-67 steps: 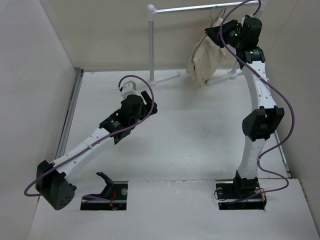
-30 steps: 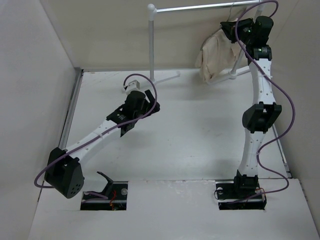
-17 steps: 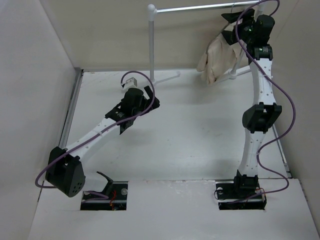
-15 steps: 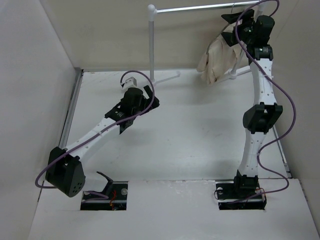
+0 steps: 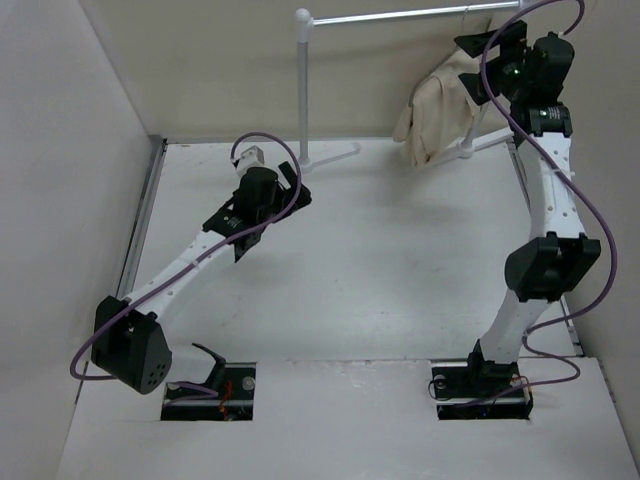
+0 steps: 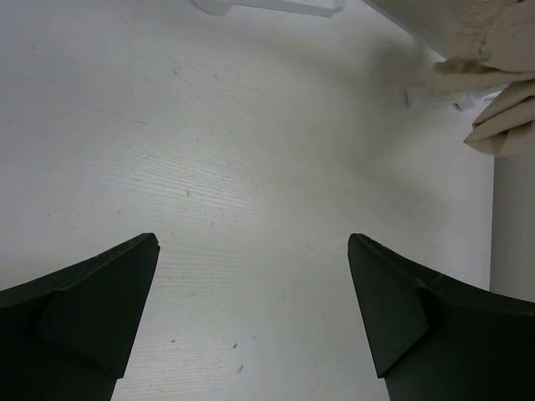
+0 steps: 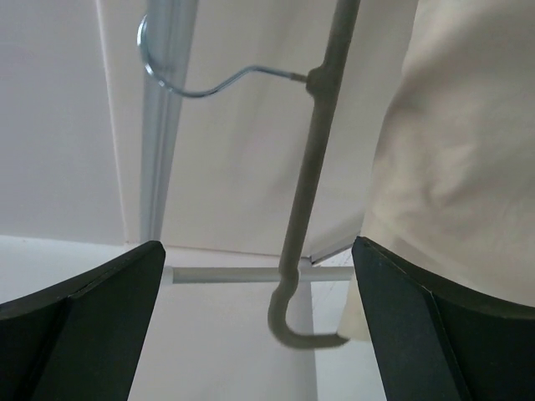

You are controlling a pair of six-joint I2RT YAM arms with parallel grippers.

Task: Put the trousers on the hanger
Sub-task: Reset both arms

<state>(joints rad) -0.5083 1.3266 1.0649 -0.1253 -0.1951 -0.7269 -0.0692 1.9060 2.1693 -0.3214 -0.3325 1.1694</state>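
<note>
Trousers (image 7: 451, 150) cut off at right edge; hanger (image 7: 303, 184) lower bend visible beside them.

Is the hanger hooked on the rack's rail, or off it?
On. In the right wrist view the hanger has its wire hook curled around the rail; the trousers hang beside it.

Top view looks down from behind; both wrist views share the trousers (image 7: 451, 150), right nearer
</note>
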